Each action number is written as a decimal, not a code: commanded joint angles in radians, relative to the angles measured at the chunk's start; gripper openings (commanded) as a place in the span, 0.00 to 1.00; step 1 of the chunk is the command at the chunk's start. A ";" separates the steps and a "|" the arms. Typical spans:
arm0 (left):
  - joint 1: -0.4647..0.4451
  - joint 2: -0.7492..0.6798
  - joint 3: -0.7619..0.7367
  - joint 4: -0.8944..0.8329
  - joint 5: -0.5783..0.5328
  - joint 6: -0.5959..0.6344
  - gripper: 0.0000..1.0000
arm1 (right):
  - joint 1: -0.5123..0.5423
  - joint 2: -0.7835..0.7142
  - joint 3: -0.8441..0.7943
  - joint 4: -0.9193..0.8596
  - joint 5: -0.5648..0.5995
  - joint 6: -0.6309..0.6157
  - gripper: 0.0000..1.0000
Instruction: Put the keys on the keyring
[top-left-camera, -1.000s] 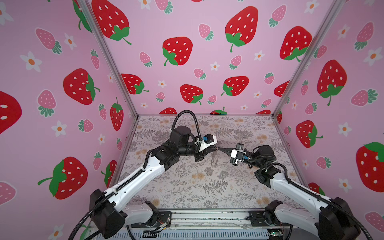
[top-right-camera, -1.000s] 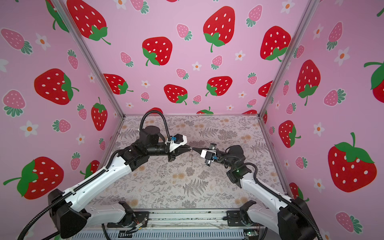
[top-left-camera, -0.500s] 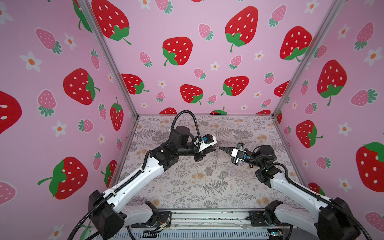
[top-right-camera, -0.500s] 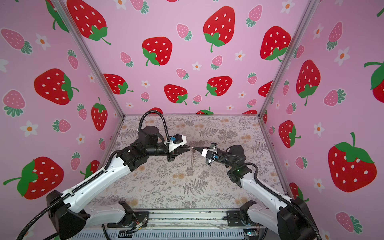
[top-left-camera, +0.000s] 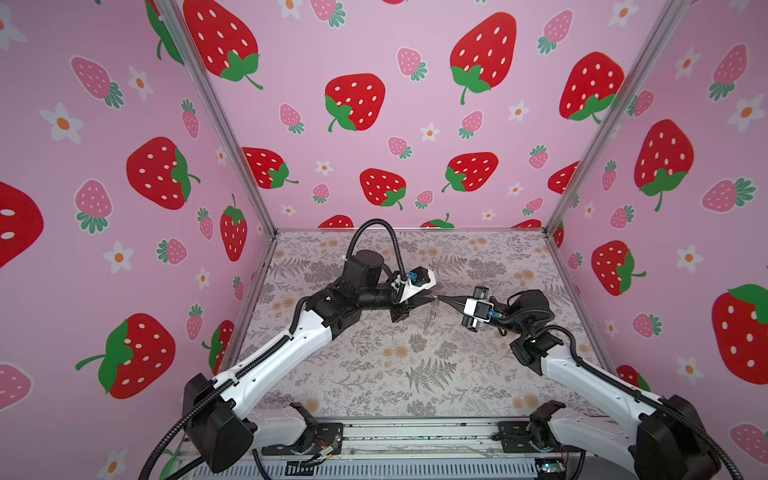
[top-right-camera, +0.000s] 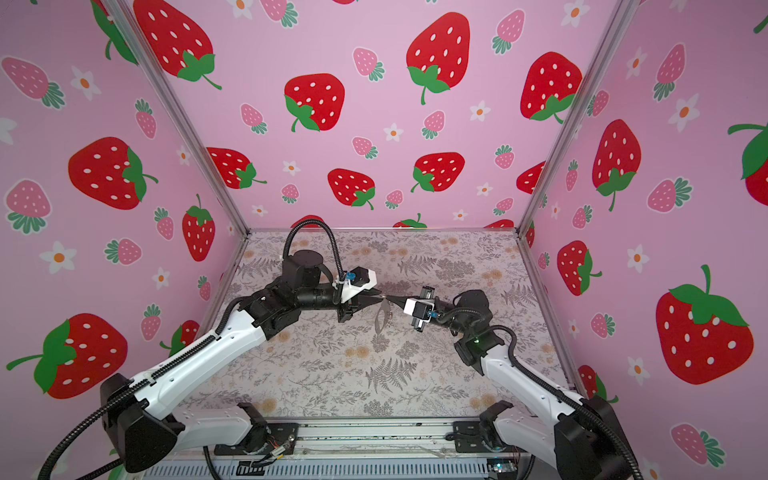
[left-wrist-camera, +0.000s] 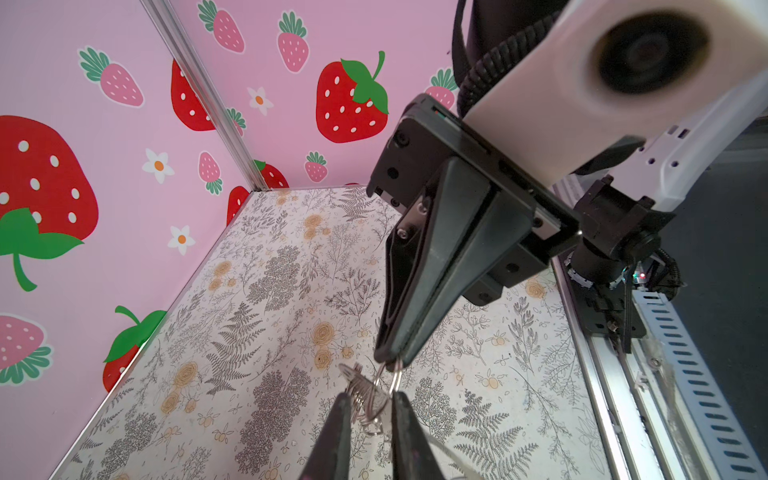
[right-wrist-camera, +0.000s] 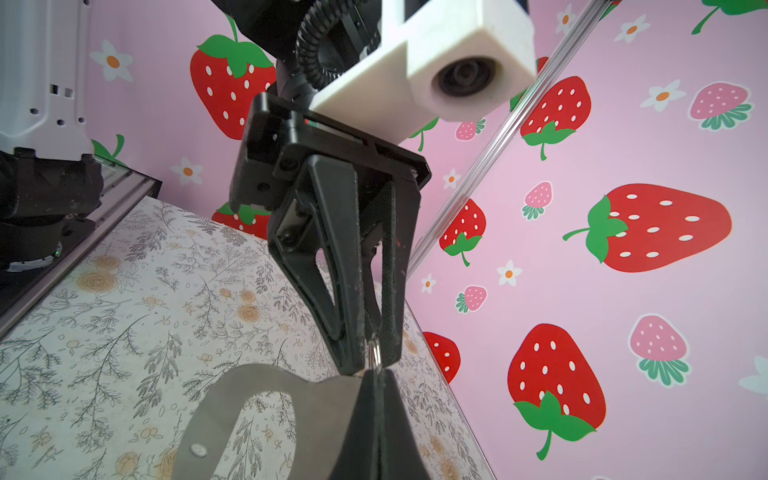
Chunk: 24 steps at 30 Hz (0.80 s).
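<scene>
Black left tool (right-wrist-camera: 372, 359): jaws a narrow gap apart, one ring of the keyring (top-right-camera: 383, 318) between the tips; firm clamp or not, cannot tell. Keyring is mid-air over the centre of the worktop (top-left-camera: 415, 374), its grey plate dangling just below where both tools meet. Right tool (left-wrist-camera: 388, 363) is closed tight on a ring. Keys too small to make out. Risk: the tools pull against each other, the thin ring twists or slips free, and the plate drops.

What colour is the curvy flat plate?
Grey, a dull metal crescent plate; clearest in the right wrist view.
</scene>
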 joint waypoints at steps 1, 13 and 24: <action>-0.003 -0.002 0.041 -0.008 0.030 0.016 0.20 | -0.002 -0.011 0.019 0.050 -0.025 0.012 0.00; -0.003 -0.011 0.031 0.004 0.045 0.012 0.12 | -0.002 -0.005 0.019 0.082 -0.033 0.043 0.00; -0.003 -0.024 0.025 0.032 0.074 0.005 0.00 | -0.002 0.001 0.012 0.086 -0.032 0.032 0.00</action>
